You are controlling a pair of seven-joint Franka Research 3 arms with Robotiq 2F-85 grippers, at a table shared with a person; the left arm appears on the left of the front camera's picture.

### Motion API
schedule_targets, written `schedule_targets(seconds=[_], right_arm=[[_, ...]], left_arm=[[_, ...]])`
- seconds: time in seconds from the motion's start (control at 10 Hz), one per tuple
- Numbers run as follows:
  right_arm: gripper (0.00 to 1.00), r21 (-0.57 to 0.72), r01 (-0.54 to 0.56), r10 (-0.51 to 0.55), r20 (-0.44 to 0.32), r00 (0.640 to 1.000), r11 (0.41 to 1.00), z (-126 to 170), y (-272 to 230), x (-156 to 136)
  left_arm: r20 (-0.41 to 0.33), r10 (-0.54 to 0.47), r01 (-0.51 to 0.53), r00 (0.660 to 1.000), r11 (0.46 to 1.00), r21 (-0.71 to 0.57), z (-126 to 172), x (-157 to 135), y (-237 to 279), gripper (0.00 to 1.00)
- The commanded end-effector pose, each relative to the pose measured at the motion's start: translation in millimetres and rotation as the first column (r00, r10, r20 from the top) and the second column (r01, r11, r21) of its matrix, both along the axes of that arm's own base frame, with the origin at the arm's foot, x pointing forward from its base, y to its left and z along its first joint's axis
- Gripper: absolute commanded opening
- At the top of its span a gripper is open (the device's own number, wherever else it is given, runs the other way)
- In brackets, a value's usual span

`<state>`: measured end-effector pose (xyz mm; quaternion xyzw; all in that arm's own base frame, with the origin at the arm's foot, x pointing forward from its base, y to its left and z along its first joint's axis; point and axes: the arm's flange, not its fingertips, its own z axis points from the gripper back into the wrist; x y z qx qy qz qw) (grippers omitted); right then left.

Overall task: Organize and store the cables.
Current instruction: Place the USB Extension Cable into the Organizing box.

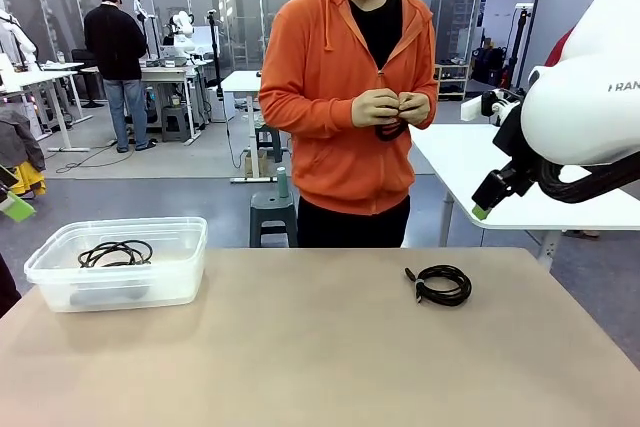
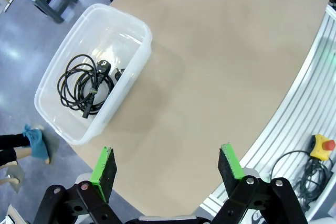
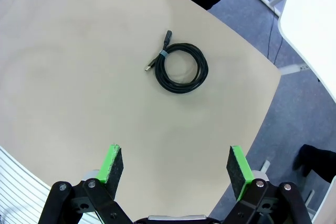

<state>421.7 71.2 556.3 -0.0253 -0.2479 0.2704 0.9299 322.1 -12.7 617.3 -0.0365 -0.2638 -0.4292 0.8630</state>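
Peering down, left wrist catches binned cable [image 2: 84,85]; right wrist, tabletop cable [image 3: 181,68].

The right arm [image 1: 585,97] is a white shell lettered "FRAN", with thick black hoses [image 1: 590,185]. The left gripper [image 2: 166,150] and right gripper [image 3: 175,150] are black linkages with silver screws [image 2: 84,186] and green pads [image 2: 104,174].

A bin [image 1: 150,282] is sitting at the table's [image 1: 300,357] far left, with one cable [image 1: 115,252] lying in it. A second cable [image 1: 441,284] is lying on the table right of centre, well apart from the bin. A person [image 1: 330,147] is standing behind the far edge.
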Motion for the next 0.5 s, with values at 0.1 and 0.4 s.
schedule_targets(seconds=[0.1,0.4], right_arm=[[1.0,0.003,-0.009,0.009,-0.008,1.0,1.0,0.7,-2.1,-2.2],[1.0,0.021,0.033,-0.03,-0.106,0.994,0.999,-19.8,27.6,43.0]], left_arm=[[0.003,0.013,-0.013,1.0,1.0,0.013,0.5,1.8,-0.1,0.98],[0.003,0.013,-0.013,1.0,1.0,0.013,0.5,1.8,-0.1,0.98]])
